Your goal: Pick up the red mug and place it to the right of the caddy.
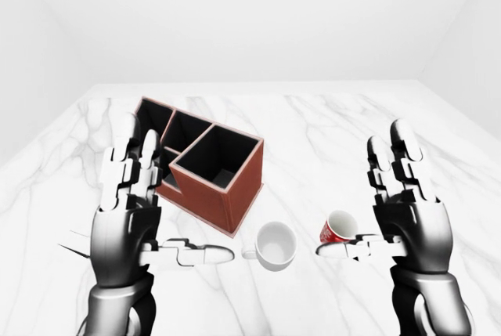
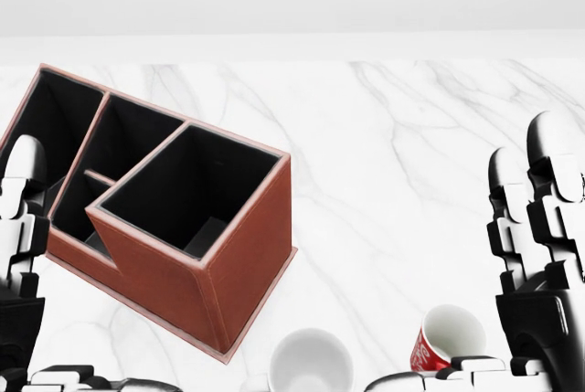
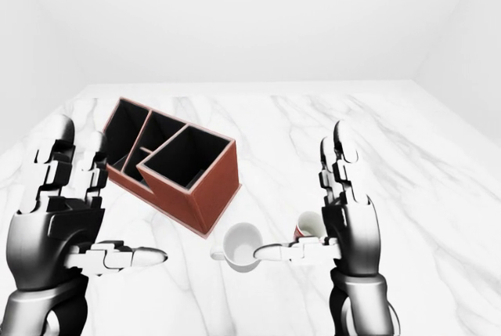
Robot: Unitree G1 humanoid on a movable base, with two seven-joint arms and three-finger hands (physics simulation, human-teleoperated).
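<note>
Approach step: my right hand [image 1: 407,218] and left hand [image 1: 129,218] hover with fingers spread wide, holding nothing. The red mug [image 1: 338,227] rests upright on the tabletop [image 1: 329,124], right of the white mug [image 1: 275,245] and caddy [image 1: 205,165]. Next I must close around it. Its white script is probably Coca-Cola.

In the left-eye view the caddy [image 1: 206,162] stands left on the marble table [image 1: 313,124], the white cup [image 1: 275,245] below its right corner (just apart), the mug [image 1: 338,227] right of that cup.
</note>
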